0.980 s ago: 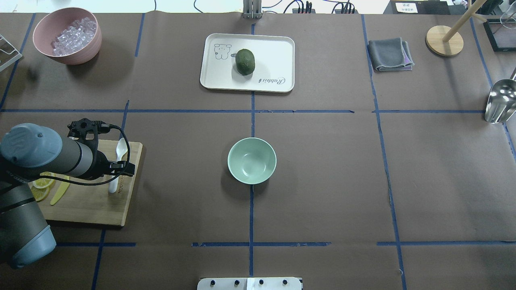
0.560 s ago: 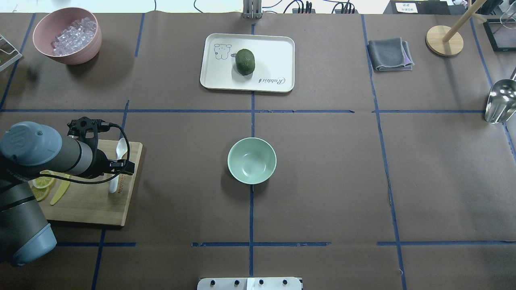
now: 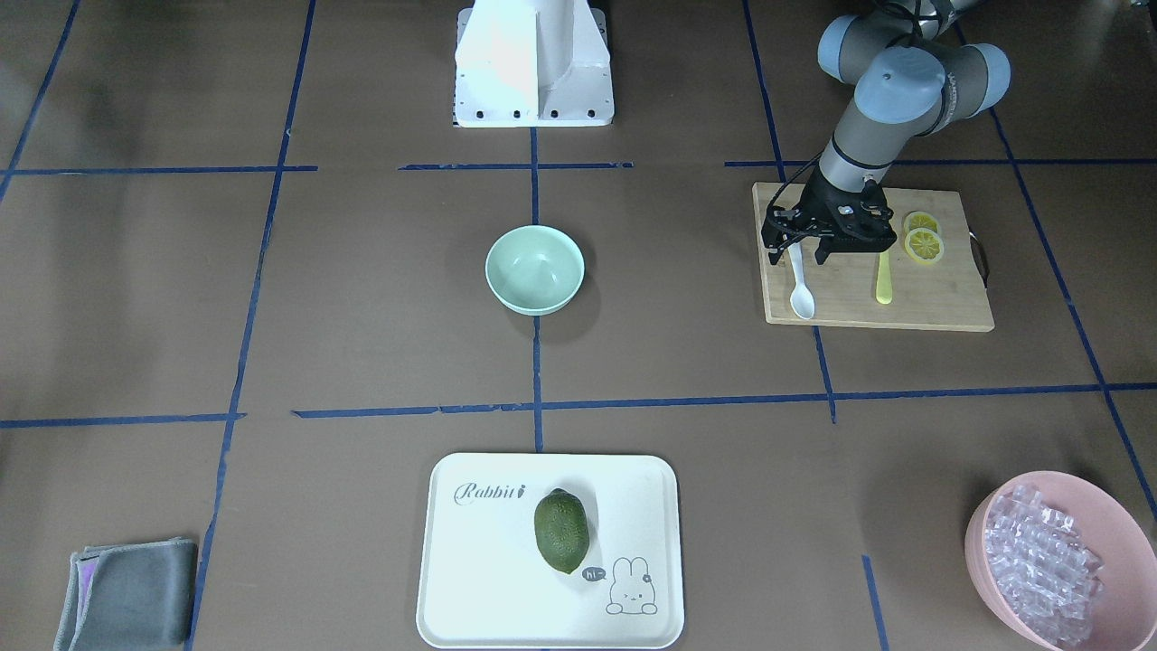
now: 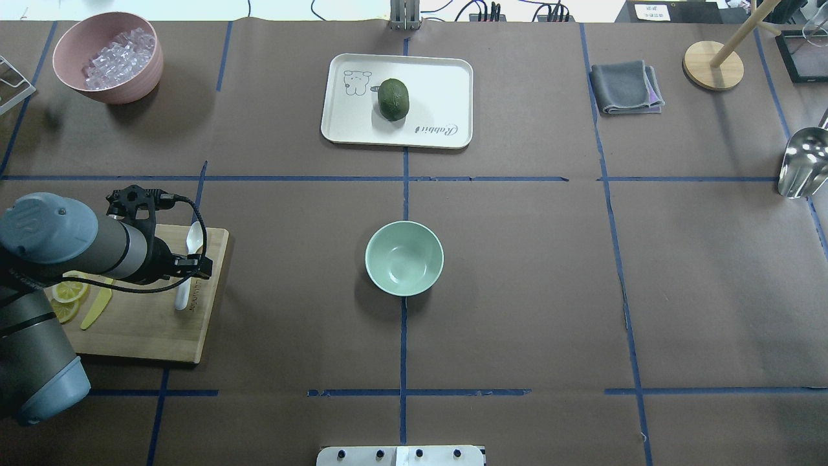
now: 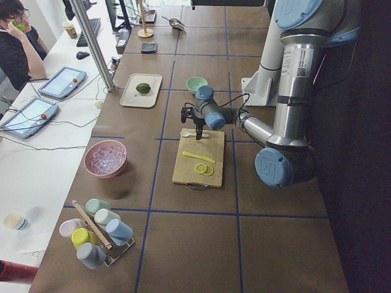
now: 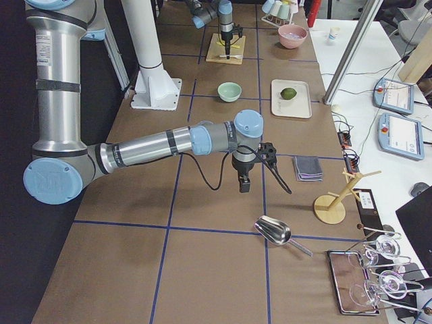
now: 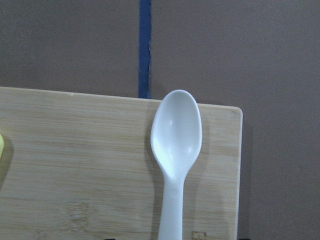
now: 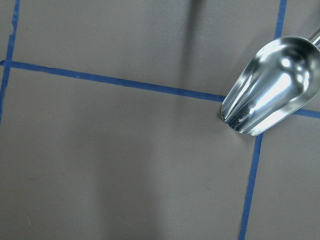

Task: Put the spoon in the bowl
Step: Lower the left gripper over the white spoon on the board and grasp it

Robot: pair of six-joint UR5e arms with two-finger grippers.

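While one spoon (image 4: 194,239) lies on one board (image 4: 149,333), one bowl (image 4: 404,258) stands apart.

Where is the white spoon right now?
Overhead view, far left: the spoon lies on the cutting board along its edge nearest the bowl, under the left tool.

The spoon (image 7: 176,135) is glossy white plastic, the cutting board (image 7: 75,165) matt grained wood, the desk (image 4: 517,291) matt brown paper, the scoop (image 8: 270,95) polished metal, the bowl (image 4: 404,257) smooth.
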